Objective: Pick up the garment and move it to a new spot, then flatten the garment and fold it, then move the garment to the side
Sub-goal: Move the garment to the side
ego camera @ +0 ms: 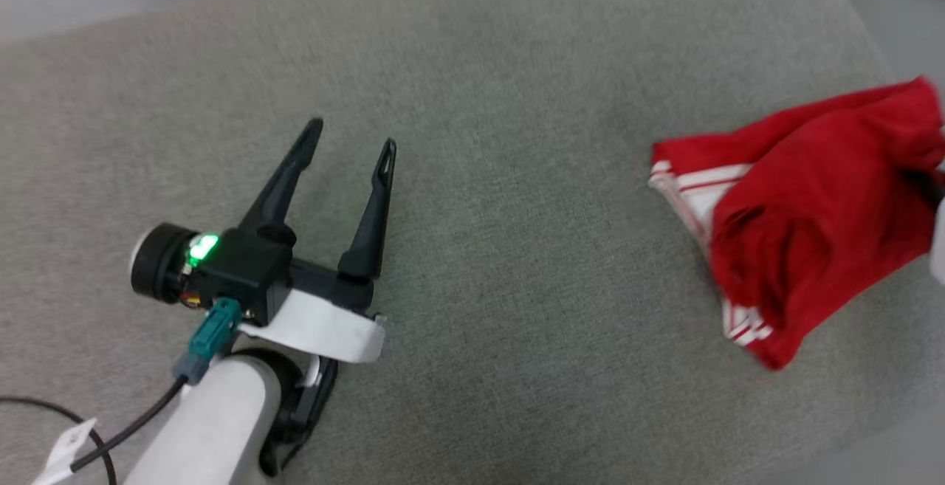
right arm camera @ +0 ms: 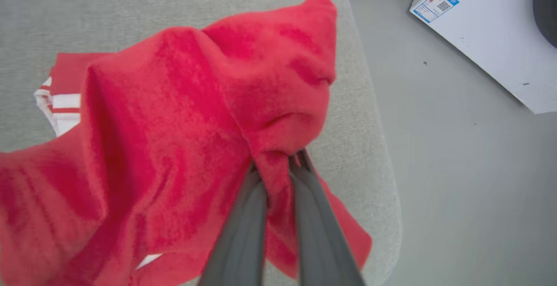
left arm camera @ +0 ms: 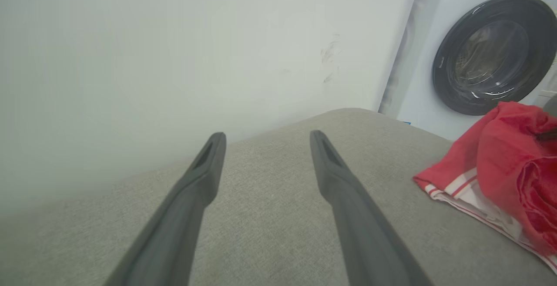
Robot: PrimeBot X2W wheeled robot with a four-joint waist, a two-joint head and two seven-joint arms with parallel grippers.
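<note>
Nearest to the head camera, at the lower left, is the pale forearm [ego camera: 214,426] of the left arm, with a black cable [ego camera: 125,433] and a teal connector [ego camera: 214,334] at the wrist, and a small green light [ego camera: 201,247] on the black housing. The left gripper [ego camera: 353,134] hovers over the grey fabric surface [ego camera: 517,263]. Its two long dark fingers stand wide apart with nothing between them. In the left wrist view the left gripper [left arm camera: 267,135] shows the same spread, and bare grey fabric lies between the fingers [left arm camera: 343,190].

The garment [ego camera: 812,197] is on the right end of the same surface, well apart from the left gripper and close to the surface's right edge. It is a crumpled red heap, and a white part with red stripes [ego camera: 701,190] shows at its left side, lying on the fabric.

The right gripper [right arm camera: 278,162] has its fingers drawn together and clamped on a fold of the garment [right arm camera: 174,125]. The red cloth is pulled into a tight bunch at the fingertips and spreads out from there over the surface. Letters or a number I cannot see in this heap.

Farther away, beyond the surface, stand a pale wall [left arm camera: 174,59] and a white washing machine [left arm camera: 417,81] with a round dark door [left arm camera: 494,55]. In the right wrist view a grey floor [right arm camera: 435,168] lies beside the surface, and a white appliance front [right arm camera: 487,46] there carries a blue label [right arm camera: 434,4].
</note>
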